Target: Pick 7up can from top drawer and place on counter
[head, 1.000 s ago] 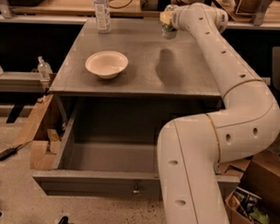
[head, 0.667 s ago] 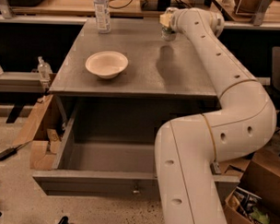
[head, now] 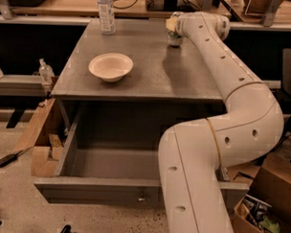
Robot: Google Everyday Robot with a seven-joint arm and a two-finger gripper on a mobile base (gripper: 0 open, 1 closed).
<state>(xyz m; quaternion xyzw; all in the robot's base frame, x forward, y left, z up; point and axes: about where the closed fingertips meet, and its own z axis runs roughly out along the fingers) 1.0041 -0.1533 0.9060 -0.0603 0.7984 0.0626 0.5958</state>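
At the far right rear of the grey speckled bench, the robot's pincer sits at the top of the 7up can, which stands upright with its base at, or just off, the surface. Whether the pincer is clamped on the can or free of it cannot be told from this angle. Behind it the white arm runs back along the bench's right side, bends and drops in front of the open top drawer. The drawer's grey interior shows no can where it is visible, though the arm hides its right part. A beige bowl sits well apart to the left, and a clear plastic bottle stands at the rear left corner; neither is near the can. The job appears to be in its final step, the placing on the bench, with the pick from the drawer done. The next move, by this reading, calls for a clean release and then a straight lift up and away, so that the can, close to the bench's back edge, is not tipped.
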